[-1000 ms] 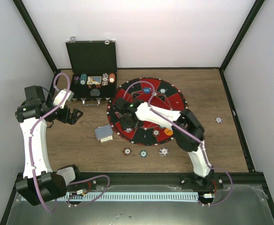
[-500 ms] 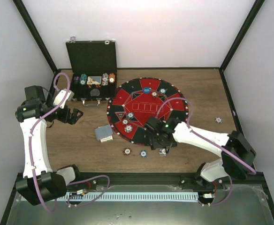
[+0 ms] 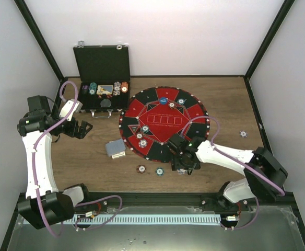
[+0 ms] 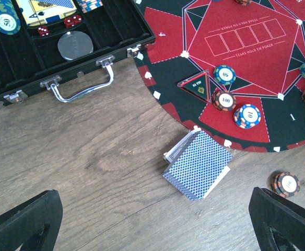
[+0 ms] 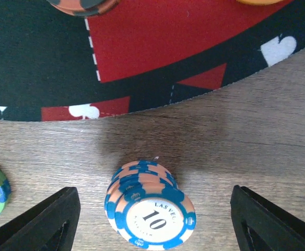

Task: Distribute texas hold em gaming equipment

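Observation:
A short stack of white-and-blue "10" chips (image 5: 150,209) stands on the wood just off the mat's front edge. My right gripper (image 5: 152,225) is open and straddles it, one finger on each side, not touching. In the top view the right gripper (image 3: 183,164) covers that stack. A teal chip (image 3: 159,171) and a brown-red chip (image 3: 141,169) lie to its left. The grey-blue-backed card deck (image 4: 198,164) lies on the wood left of the mat. My left gripper (image 3: 82,128) is open and empty, above bare wood near the case.
The round red-and-black mat (image 3: 157,112) holds three chips (image 4: 224,99) at its left edge and a blue button (image 3: 163,100) at the back. The open black case (image 3: 103,78) stands at the back left. One chip (image 3: 243,134) lies far right.
My right arm swung from the mat's left side to its front edge and came down over the white chip stack. The left arm has not moved.

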### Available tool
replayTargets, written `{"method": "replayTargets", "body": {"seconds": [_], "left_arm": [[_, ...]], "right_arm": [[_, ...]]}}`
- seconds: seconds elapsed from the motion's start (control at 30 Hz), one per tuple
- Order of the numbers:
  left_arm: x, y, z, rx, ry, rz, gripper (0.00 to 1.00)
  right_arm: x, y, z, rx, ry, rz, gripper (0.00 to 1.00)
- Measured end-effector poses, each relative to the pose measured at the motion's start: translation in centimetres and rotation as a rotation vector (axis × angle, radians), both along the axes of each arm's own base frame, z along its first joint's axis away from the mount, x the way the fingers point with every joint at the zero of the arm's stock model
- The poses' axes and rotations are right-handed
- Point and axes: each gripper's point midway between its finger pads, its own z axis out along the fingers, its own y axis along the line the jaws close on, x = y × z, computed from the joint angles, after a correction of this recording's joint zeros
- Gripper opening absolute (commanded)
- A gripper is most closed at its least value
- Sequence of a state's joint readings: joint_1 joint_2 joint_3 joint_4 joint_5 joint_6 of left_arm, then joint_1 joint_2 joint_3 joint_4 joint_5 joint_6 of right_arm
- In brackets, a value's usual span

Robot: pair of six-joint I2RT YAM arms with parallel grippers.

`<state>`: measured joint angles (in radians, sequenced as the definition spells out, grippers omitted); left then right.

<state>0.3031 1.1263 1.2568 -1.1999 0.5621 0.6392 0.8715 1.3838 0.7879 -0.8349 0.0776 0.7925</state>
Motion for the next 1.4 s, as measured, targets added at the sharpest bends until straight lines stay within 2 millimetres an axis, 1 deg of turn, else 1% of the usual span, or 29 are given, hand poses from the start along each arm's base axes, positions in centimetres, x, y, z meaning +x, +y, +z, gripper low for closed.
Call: {"method": "replayTargets", "body": {"seconds": [0.07, 0.2, 0.27, 0.53, 0.63, 0.83, 0.9, 0.97, 1.0, 1.03, 1.17, 1.27, 1.4], "left_arm": [[0.0, 0.0, 0.0, 0.000, 0.000, 0.000, 1.00], [0.0, 0.0, 0.0, 0.000, 0.000, 0.000, 1.00], [0.0, 0.0, 0.0, 0.000, 0.000, 0.000, 1.00], [0.0, 0.0, 0.0, 0.000, 0.000, 0.000, 1.00], [0.0, 0.0, 0.0, 0.000, 0.000, 0.000, 1.00], [0.0, 0.0, 0.0, 0.000, 0.000, 0.000, 1.00], [0.0, 0.0, 0.0, 0.000, 0.000, 0.000, 1.00], [0.0, 0.0, 0.0, 0.000, 0.000, 0.000, 1.00], [0.0, 0.0, 0.0, 0.000, 0.000, 0.000, 1.00], [0.0, 0.0, 0.0, 0.000, 0.000, 0.000, 1.00], [0.0, 0.0, 0.0, 0.000, 0.000, 0.000, 1.00], [0.0, 0.0, 0.0, 0.000, 0.000, 0.000, 1.00], [0.0, 0.0, 0.0, 0.000, 0.000, 0.000, 1.00]], "right_arm": [[-0.1, -0.1, -0.5, -0.004, 0.011, 0.001, 0.81], [0.1, 0.4, -0.8, 0.013, 0.011, 0.010, 0.80], [0.2, 0.6, -1.1, 0.020, 0.013, 0.011, 0.78], [-0.5, 0.1, -2.5, 0.000, 0.040, 0.011, 0.71], [-0.5, 0.1, -2.7, -0.007, 0.044, 0.011, 0.64], [-0.3, -0.1, -2.7, -0.015, 0.038, 0.005, 0.42], [-0.3, -0.1, -2.7, -0.016, 0.037, 0.006, 0.36], [-0.3, 0.0, -2.7, -0.012, 0.038, 0.004, 0.37], [-0.3, 0.0, -2.7, -0.010, 0.038, 0.005, 0.43], [-0.3, 0.0, -2.7, -0.009, 0.038, 0.007, 0.52], [-0.3, 0.1, -2.6, -0.007, 0.037, 0.006, 0.61], [-0.4, -0.1, -2.6, -0.015, 0.043, 0.003, 0.63], [-0.6, -0.4, -2.3, -0.023, 0.045, 0.002, 0.62]]}}
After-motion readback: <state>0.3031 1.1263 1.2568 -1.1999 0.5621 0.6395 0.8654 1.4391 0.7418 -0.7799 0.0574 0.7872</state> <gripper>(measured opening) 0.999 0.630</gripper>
